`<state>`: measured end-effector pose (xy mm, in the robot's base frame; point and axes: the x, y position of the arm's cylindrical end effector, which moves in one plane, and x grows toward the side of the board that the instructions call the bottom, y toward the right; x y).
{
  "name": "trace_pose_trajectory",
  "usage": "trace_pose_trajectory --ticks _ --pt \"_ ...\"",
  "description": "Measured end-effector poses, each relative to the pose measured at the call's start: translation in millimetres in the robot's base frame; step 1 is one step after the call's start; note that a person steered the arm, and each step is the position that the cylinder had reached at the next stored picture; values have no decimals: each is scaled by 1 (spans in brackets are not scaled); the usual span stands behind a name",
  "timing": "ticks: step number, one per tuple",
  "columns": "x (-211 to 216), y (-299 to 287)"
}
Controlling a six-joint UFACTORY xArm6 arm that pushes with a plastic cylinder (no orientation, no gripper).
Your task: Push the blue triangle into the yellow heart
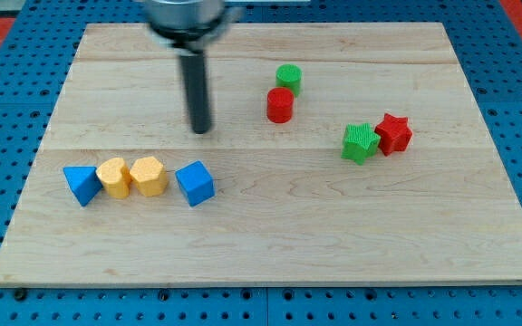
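Four blocks sat in a row near the desk's [270, 244] bottom left: the blue triangle [82, 184] at the view's left end, touching the yellow heart [113, 177], then a yellow hexagon-like block [149, 176] against the heart, and a blue cube [195, 183] just beside that. My tip [202, 129] stood above the row toward the view's top, apart from every block; the arm had no hand to open or close. Farther right were a green cylinder [288, 77] touching a red cylinder [280, 105], and a green star [360, 142] touching a red star [393, 133].
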<state>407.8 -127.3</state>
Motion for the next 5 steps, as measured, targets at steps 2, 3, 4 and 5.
trace_pose_trajectory --ticks 2,3,4,5 --pt "57 -134" --pt "109 -120" --pt "127 -58" --pt "140 -45"
